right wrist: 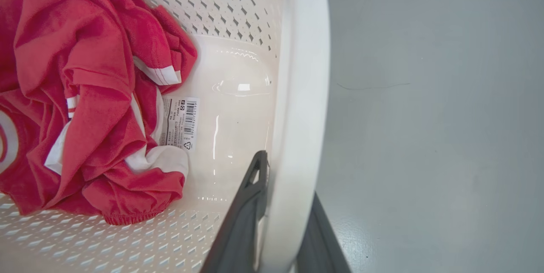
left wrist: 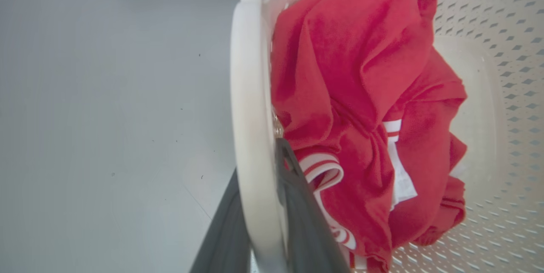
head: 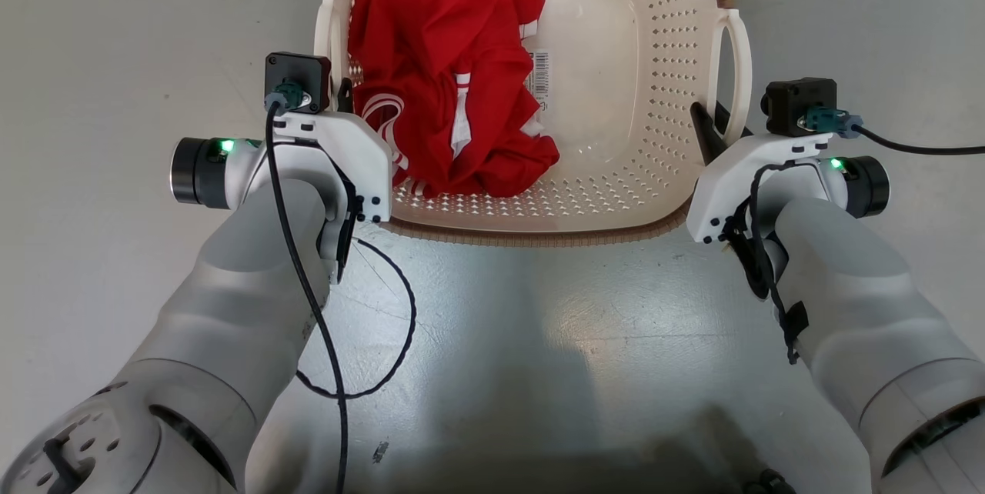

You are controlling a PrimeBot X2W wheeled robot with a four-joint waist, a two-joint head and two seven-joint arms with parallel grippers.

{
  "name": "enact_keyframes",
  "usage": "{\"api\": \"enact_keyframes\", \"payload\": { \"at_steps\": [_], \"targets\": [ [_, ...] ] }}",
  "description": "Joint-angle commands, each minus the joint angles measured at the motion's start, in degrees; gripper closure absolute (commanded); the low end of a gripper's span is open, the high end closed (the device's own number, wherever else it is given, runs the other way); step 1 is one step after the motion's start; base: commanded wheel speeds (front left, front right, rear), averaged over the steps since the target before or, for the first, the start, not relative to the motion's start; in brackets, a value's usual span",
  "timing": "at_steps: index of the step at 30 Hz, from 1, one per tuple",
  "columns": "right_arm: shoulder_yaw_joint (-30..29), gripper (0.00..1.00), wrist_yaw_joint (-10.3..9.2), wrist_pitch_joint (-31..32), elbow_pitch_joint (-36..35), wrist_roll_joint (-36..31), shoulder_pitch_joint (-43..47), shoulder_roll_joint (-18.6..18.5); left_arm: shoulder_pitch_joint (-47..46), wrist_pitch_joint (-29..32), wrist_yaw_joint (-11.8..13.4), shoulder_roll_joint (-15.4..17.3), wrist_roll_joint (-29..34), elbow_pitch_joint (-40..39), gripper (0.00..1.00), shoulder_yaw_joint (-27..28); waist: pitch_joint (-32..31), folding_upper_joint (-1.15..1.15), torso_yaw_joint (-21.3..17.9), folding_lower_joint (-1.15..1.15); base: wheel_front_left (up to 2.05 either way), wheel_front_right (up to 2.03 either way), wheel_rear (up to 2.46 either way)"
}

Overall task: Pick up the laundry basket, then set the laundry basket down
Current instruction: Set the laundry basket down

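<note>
Left claw [left wrist: 258, 158] and right claw [right wrist: 287, 175] each pinch a loop handle [left wrist: 248, 73] of the laundry basket [head: 616, 194], nearly closed. Grasp seems made; the basket is being set down, letting go of the handles comes next.

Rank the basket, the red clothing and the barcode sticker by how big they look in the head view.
Largest to smallest:
1. laundry basket, even with its far end cut off at the top edge
2. red garment inside it
3. barcode sticker

Laundry basket [head: 662, 132] is cream (brown rim [head: 539, 236]), cloth [head: 446, 71] red
</note>
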Motion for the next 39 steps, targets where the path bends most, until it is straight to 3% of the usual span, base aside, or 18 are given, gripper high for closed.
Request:
{"api": "enact_keyframes", "payload": {
  "at_steps": [1,10,32,33,34,35,39],
  "targets": [
    [0.3,1.0,0.86,-0.8,-0.6,-1.7,2.0,1.7,-1.0,-0.8,0.5,0.7,1.0,-0.9,1.0,1.0,0.1,0.0,0.0,0.0,0.0,0.0,0.0],
    [-3.4,1.0,0.86,-0.4,-0.6,-5.1,2.2,1.7,-1.5,-0.8,0.6,0.7,2.9,-1.0,1.0,2.7,1.0,0.0,0.4,0.0,0.0,0.0,0.0],
    [-6.0,0.98,0.86,-1.0,-0.6,-6.6,1.6,1.7,-1.5,-0.8,0.3,0.4,4.9,-0.1,1.0,5.8,2.1,0.0,0.3,0.0,0.0,0.0,0.0],
    [-6.5,0.42,0.86,-1.3,-0.6,-6.8,1.4,1.7,-1.4,-0.8,0.4,0.4,4.6,0.1,0.87,6.2,2.2,0.0,0.3,0.0,0.0,0.0,0.0],
    [-7.0,0.0,0.86,-1.5,-0.6,-7.2,1.3,1.7,-1.4,-0.8,0.5,0.3,4.4,0.2,0.43,6.4,2.2,0.0,0.2,0.0,0.0,0.0,0.0],
    [-7.5,0.0,0.86,-1.6,-0.6,-7.7,1.3,1.7,-1.3,-0.8,0.6,0.2,4.5,0.2,0.0,6.5,2.3,0.0,0.2,0.0,0.0,0.0,0.0],
    [-9.1,0.0,0.86,-2.0,-0.6,-8.8,1.2,1.7,-1.5,-0.8,1.0,0.0,4.9,0.0,0.0,7.1,2.4,0.0,0.2,0.0,0.0,0.0,0.0]
  ]
}}
